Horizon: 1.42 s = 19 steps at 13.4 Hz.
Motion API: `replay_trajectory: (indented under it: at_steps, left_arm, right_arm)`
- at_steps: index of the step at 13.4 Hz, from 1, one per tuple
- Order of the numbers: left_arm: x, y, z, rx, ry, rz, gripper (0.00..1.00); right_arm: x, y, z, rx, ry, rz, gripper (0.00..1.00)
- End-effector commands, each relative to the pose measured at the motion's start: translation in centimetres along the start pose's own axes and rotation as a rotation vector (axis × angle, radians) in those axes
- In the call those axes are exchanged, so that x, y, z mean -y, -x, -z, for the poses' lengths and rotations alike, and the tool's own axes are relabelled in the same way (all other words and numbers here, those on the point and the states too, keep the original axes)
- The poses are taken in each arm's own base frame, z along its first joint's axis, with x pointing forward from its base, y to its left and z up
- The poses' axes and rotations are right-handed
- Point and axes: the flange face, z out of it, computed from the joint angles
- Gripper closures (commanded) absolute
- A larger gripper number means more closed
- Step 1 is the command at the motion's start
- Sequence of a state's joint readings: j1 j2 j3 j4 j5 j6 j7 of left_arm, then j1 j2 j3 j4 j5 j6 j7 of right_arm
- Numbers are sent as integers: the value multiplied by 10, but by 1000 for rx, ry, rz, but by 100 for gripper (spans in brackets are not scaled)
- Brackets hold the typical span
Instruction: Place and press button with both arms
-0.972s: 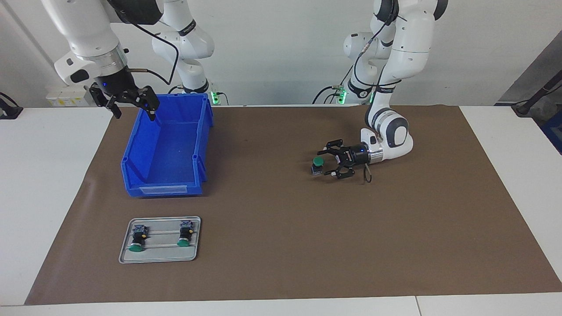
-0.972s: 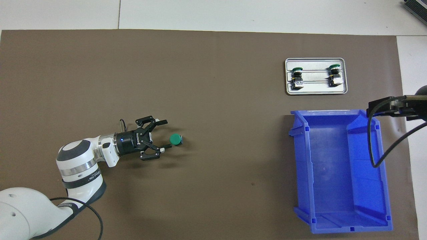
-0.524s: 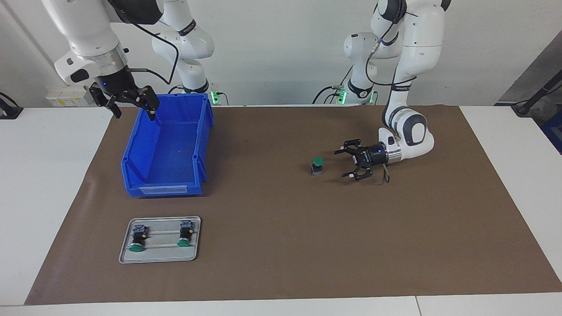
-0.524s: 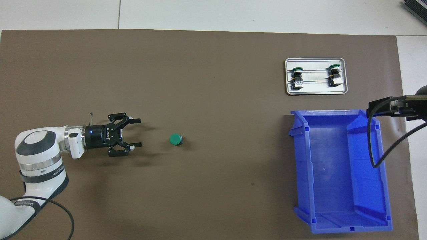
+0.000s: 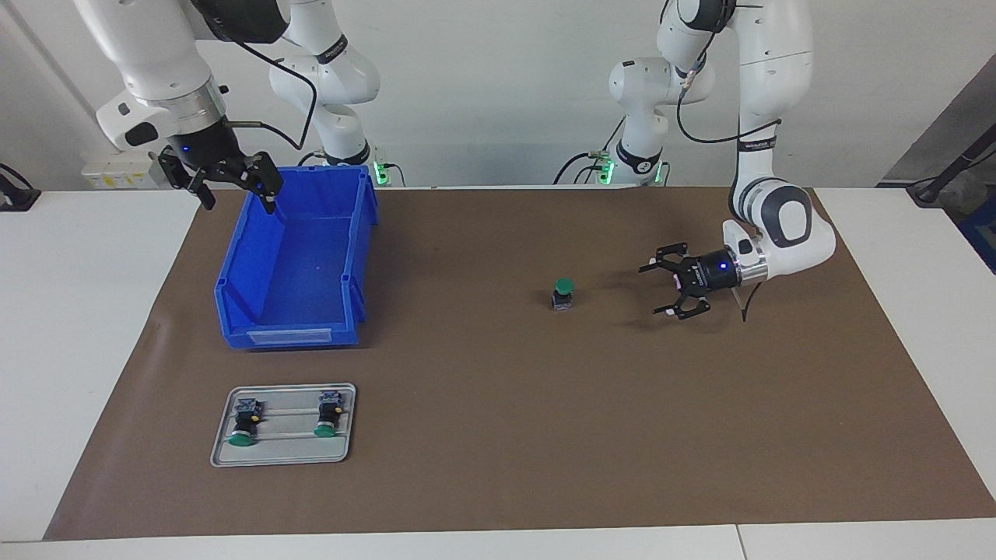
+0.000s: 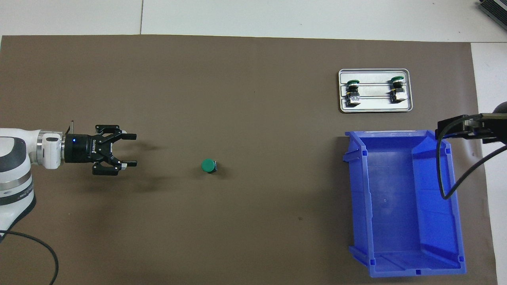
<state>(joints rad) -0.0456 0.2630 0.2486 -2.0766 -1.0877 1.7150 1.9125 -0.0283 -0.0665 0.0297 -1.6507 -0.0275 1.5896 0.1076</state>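
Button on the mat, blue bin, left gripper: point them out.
Button [image 5: 563, 285], facing view, green cap.
Blue bin [image 5: 233, 299], facing view, side wall.
Left gripper [image 5: 658, 290], facing view, midway between its open fingertips.

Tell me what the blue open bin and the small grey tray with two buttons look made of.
Blue open bin: likely moulded plastic, by its uniform colour, ribbed walls and soft sheen. Small grey tray: probably brushed or anodised metal, matte silver with a rolled rim, though grey plastic is possible.

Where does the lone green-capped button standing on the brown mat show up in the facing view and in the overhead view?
Facing view: the button stands upright near the middle of the brown mat, between the blue bin and the left gripper.
Overhead view: the button sits just below centre, green cap up.
Shared landmark: the blue bin, toward the right arm's end of the table.
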Motion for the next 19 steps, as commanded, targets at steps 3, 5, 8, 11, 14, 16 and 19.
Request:
replay_trajectory:
  at_steps: [3,5,8,11,14,16,19]
  left_arm:
    - [-12,-77,41,276,-78,131,12]
    - [-24,-100,43,352,-132,214,22]
    - [-38,-139,17,493,-233,287,46]
    - [-43,-158,-23,588,-331,320,100]
    - [-53,-184,-95,613,-517,310,100]
    - [-65,-191,-130,617,-584,329,100]
    - [-97,-195,-192,693,-640,370,100]
  right_arm:
    - [-3,7,0,-8,-3,26,0]
    - [-2,7,0,-10,-3,22,0]
    - [-2,8,-2,-8,-3,16,0]
    - [-5,5,0,-11,-3,2,0]
    - [-12,-14,16,22,-9,-16,0]
    - [-18,-21,13,21,-8,-33,0]
    - [-10,-18,8,22,-4,-63,0]
